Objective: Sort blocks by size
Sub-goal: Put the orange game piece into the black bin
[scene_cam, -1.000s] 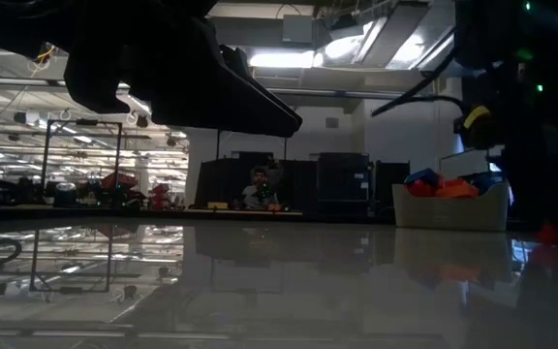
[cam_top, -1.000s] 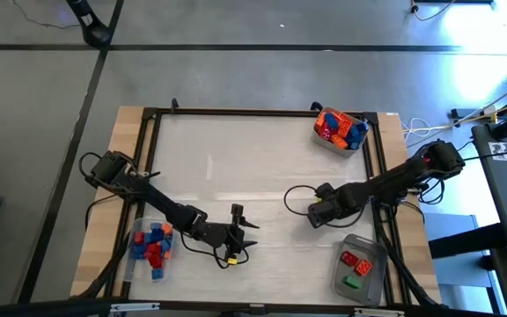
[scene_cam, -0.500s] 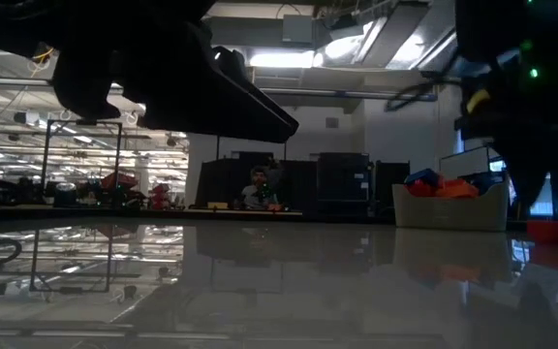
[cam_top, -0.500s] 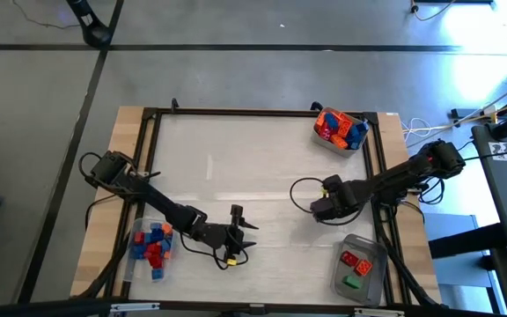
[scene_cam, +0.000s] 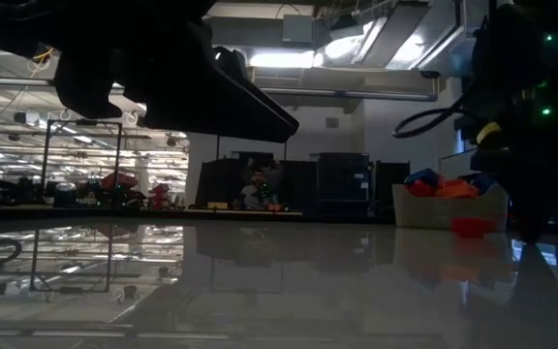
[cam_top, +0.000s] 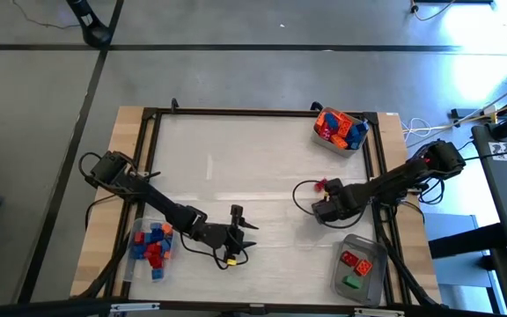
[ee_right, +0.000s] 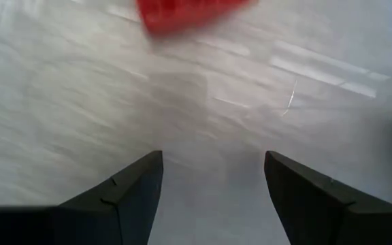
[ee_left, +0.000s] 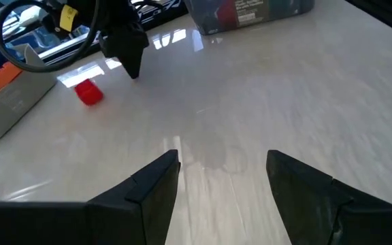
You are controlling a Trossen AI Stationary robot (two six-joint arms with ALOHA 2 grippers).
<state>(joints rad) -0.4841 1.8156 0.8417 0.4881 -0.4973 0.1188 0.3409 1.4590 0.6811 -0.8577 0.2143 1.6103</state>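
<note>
A single small red plastic brick (cam_top: 320, 184) is seen lying on the pale bench (cam_top: 236, 158), right of the middle and well short of the right edge. Just beside it the right gripper (cam_top: 324, 195) is held low over the surface, its two dark fingers (ee_right: 124, 194) spread apart with nothing between them; the red brick lies just beyond their tips, untouched.

Toward the near edge, left of the middle, the left gripper (cam_top: 240, 227) is parked, its fingers (ee_left: 148, 194) likewise spread and empty.

An opaque grey tub (cam_top: 341, 143) heaped with red, orange and blue bricks (cam_top: 337, 126) stands at the far right corner. A second, clear tub (cam_top: 133, 262) of small blue and red bricks (cam_top: 152, 246) sits at the near left corner. A third tub (cam_top: 368, 280), at the near right corner, holds a red brick, an orange brick and a green brick (cam_top: 352, 282).
</note>
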